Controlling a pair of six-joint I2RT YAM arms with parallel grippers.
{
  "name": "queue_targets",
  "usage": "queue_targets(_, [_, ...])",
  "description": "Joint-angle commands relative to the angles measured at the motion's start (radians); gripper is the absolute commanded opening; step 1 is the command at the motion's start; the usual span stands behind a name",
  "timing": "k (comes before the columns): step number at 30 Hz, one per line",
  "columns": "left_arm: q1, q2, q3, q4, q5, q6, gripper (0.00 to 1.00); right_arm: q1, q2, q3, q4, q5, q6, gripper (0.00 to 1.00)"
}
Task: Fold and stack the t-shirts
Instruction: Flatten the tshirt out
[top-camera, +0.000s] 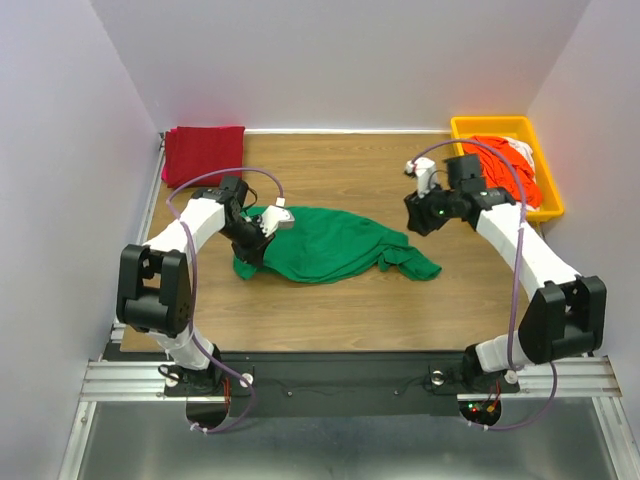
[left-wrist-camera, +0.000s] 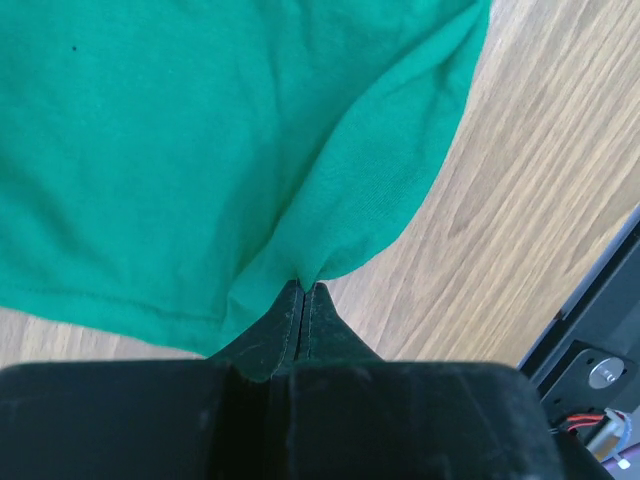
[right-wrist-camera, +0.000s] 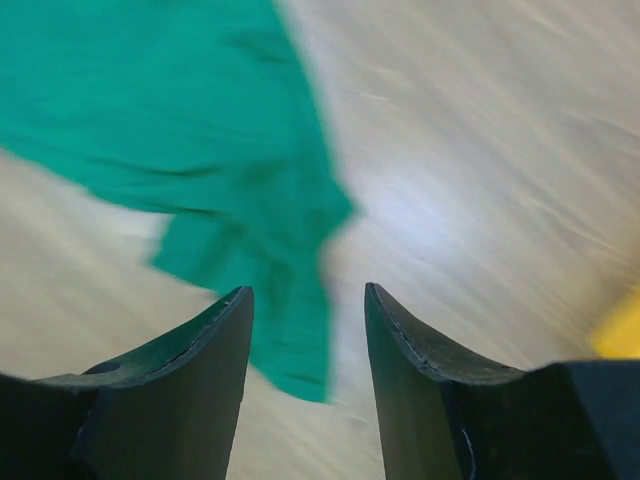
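A bright green t-shirt (top-camera: 330, 245) lies crumpled across the middle of the wooden table. My left gripper (top-camera: 252, 245) is shut on the green shirt's left edge; in the left wrist view the fingers (left-wrist-camera: 305, 300) pinch a fold of the green cloth (left-wrist-camera: 200, 150). My right gripper (top-camera: 415, 215) is open and empty, above the table to the right of the shirt; its wrist view shows the shirt's sleeve end (right-wrist-camera: 270, 300) below the open fingers (right-wrist-camera: 225, 330). A folded dark red t-shirt (top-camera: 204, 152) lies at the back left. Orange-red and white shirts (top-camera: 505, 165) fill the tray.
A yellow plastic tray (top-camera: 480, 125) stands at the back right corner. White walls close in the table on the left, back and right. The black rail (top-camera: 330, 375) with the arm bases runs along the near edge.
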Motion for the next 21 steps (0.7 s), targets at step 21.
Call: queue_targets(21, [0.019,0.062,0.076,-0.042,0.066,-0.005,0.00,0.382,0.141,-0.090,0.007,0.217,0.184,0.47])
